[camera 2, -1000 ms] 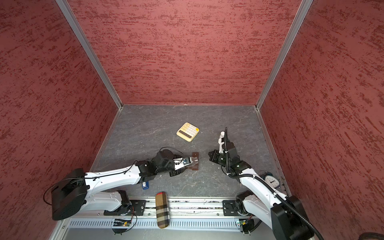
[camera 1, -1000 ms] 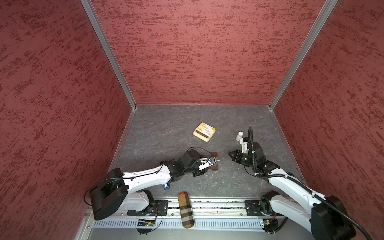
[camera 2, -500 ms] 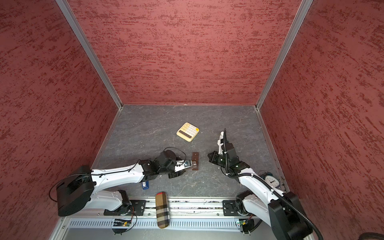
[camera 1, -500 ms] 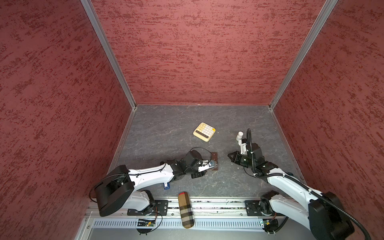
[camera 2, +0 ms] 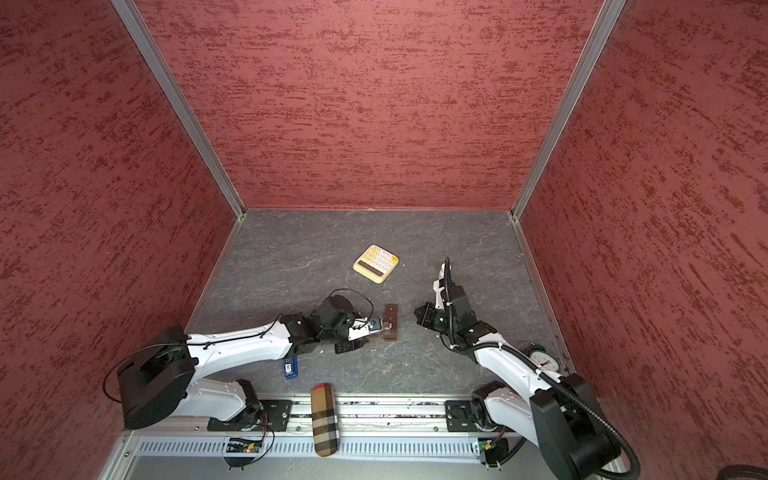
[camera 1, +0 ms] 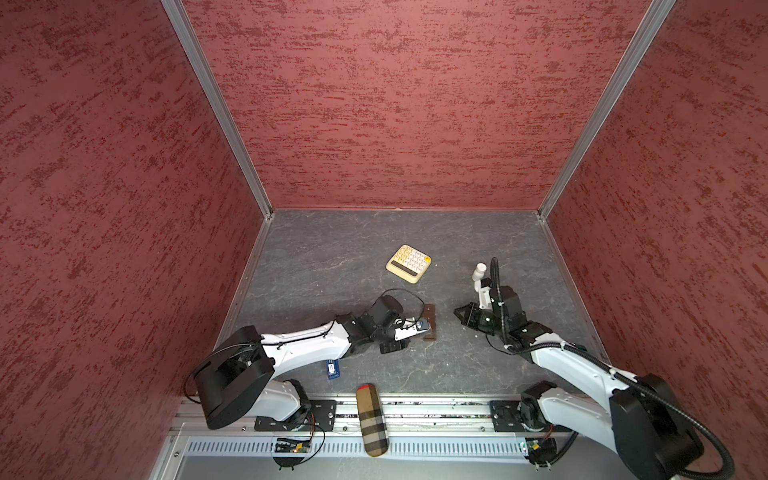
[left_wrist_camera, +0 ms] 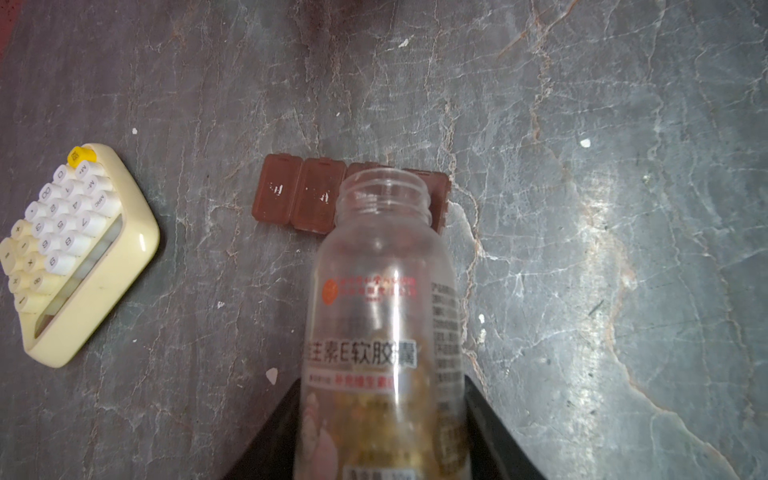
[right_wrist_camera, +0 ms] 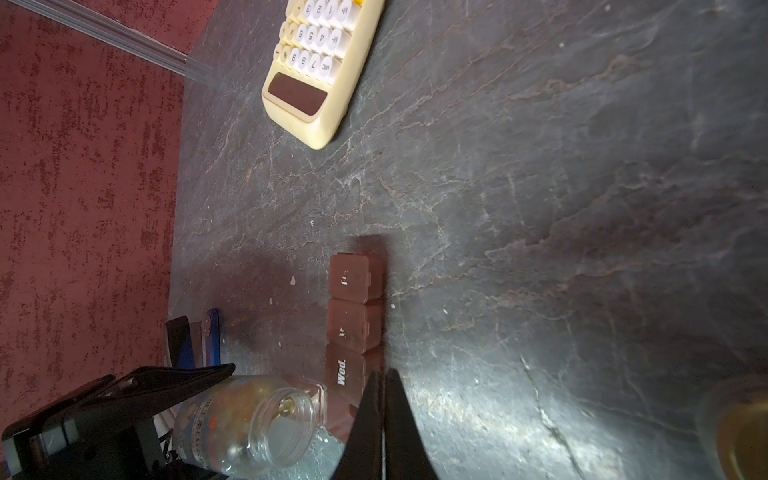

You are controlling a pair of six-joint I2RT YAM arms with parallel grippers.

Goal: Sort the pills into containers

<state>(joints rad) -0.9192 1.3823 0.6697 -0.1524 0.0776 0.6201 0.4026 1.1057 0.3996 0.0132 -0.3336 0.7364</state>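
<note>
The containers (left_wrist_camera: 291, 195) form one brown strip box lying flat on the bench (left_wrist_camera: 582, 291), near its middle and in front of the cream calculator (camera 1: 408, 264); the lids that I can see are closed, one printed "Wed.", and the compartment under the bottle mouth is hidden. The left pincer (camera 1: 409, 332) is partly open around the body of a clear bottle (left_wrist_camera: 382, 291); it holds it tipped almost flat, the uncapped mouth just over the near end of the box. The pills (right_wrist_camera: 286, 405) look like small yellowish capsules inside this bottle, one sitting at the neck; some white specks lie on the bench, but I cannot tell if they are pills. The right pincer (right_wrist_camera: 384, 395) has its jaws together on nothing; it points at the box from the other side, and both top views show a gap between them. I judge the capsules light, smooth and quick to roll, perhaps soft enough to squash; so pouring seems safer than pinching. If one must be picked, I would take it gently across its short width. The box seems stiff but light and may slide; I would steady it by its long sides; the bottle is slippery, so a grip low on its body is good.
</note>
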